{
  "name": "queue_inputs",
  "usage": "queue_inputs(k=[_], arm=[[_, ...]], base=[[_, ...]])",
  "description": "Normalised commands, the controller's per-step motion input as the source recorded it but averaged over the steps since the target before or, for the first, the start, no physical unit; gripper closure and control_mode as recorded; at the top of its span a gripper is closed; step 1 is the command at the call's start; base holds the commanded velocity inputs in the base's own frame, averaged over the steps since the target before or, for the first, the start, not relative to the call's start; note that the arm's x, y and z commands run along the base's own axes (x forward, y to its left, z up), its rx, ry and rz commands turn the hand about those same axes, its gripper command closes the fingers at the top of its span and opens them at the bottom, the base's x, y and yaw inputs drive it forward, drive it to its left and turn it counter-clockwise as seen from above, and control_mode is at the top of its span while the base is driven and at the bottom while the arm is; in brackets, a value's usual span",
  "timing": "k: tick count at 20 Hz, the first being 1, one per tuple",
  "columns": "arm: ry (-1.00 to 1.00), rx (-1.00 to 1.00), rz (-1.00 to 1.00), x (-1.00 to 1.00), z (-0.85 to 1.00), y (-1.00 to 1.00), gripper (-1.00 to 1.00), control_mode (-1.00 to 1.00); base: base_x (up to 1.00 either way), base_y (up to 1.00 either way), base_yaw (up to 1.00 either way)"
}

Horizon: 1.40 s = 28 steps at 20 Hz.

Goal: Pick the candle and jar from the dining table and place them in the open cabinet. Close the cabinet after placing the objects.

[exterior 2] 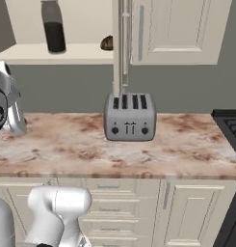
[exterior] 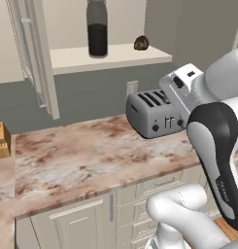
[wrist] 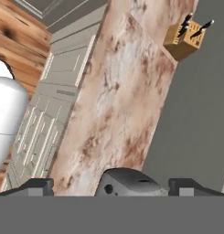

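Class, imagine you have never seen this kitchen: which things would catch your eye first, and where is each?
The silver four-slot toaster stands out first, at the back of the reddish-brown marble counter against the grey wall. Above it, a dark grey cylindrical jar with black contents stands on the pale shelf of the open cream wall cabinet, a small dark brown lump beside it. A wooden knife block sits at the counter's far end.

From my left base camera, my own arm hides the toaster's [exterior: 152, 114] right end. The jar's [exterior: 97, 26] lid is cut off above; the knife block [exterior: 1, 141] is clipped left.
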Motion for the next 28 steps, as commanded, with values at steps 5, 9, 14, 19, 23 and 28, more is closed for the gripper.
queue_inputs(k=[5, 9, 14, 19, 23, 28], arm=[[0.00, 0.00, 0.00, 0.00, 0.00, 0.00, -1.00, 1.00], [0.00, 0.00, 0.00, 0.00, 0.00, 0.00, -1.00, 1.00], [0.00, 0.00, 0.00, 0.00, 0.00, 0.00, -1.00, 1.00], [0.00, 0.00, 0.00, 0.00, 0.00, 0.00, -1.00, 1.00], [0.00, 0.00, 0.00, 0.00, 0.00, 0.00, -1.00, 1.00], [0.00, 0.00, 0.00, 0.00, 0.00, 0.00, -1.00, 1.00]], base=[[-0.63, 0.00, -0.41], [-0.72, 0.00, -0.63], [-0.51, -0.42, -0.68], [-0.33, -0.85, -0.62], [-0.22, -1.00, -0.50], [-0.01, -1.00, -0.43]])
